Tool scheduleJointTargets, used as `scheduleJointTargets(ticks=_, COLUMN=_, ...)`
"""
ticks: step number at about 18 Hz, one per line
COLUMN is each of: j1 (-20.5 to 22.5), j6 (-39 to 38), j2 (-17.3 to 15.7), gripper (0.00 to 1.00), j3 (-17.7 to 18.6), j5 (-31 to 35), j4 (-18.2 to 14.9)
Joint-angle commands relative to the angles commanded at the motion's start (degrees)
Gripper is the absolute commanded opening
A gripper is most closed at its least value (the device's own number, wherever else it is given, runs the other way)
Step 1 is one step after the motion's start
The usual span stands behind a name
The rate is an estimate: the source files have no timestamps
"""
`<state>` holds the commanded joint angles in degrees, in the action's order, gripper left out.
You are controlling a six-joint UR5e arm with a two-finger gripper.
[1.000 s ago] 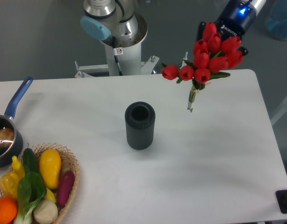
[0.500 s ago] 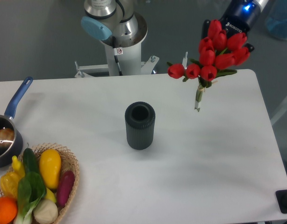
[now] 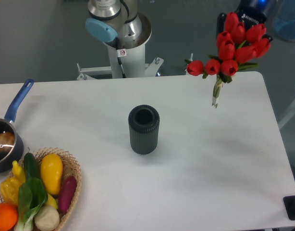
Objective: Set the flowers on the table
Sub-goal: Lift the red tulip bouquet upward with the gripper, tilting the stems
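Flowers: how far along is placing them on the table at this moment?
Done: the flowers are out of the vase, which stands empty. In hand: the bunch hangs stems-down from the end effector above the table's far right corner. Left: lowering them onto the white surface and letting go.

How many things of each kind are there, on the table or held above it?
Bunch of red tulips, held in the air: 1
Dark ribbed vase: 1
Blue-handled pot: 1
Wicker basket of vegetables and fruit: 1
Total: 4, on or above the white table.
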<state>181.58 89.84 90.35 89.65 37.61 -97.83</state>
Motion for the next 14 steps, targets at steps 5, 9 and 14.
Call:
scheduleJointTargets(ticks=5, j1=-0.1, j6=-4.0, j2=1.0, gripper=0.42, j3=0.0, j5=5.9, j4=3.5)
scheduleJointTargets(ticks=9, j1=-0.5, j6=-10.9, j2=3.0, gripper=0.42, j3=0.1, j5=12.2, j4=8.6)
scheduleJointTargets(ticks=14, j1=-1.9, j6=-12.7, j2=6.5, gripper=0.42, j3=0.2, j5=20.2, j4=12.5)
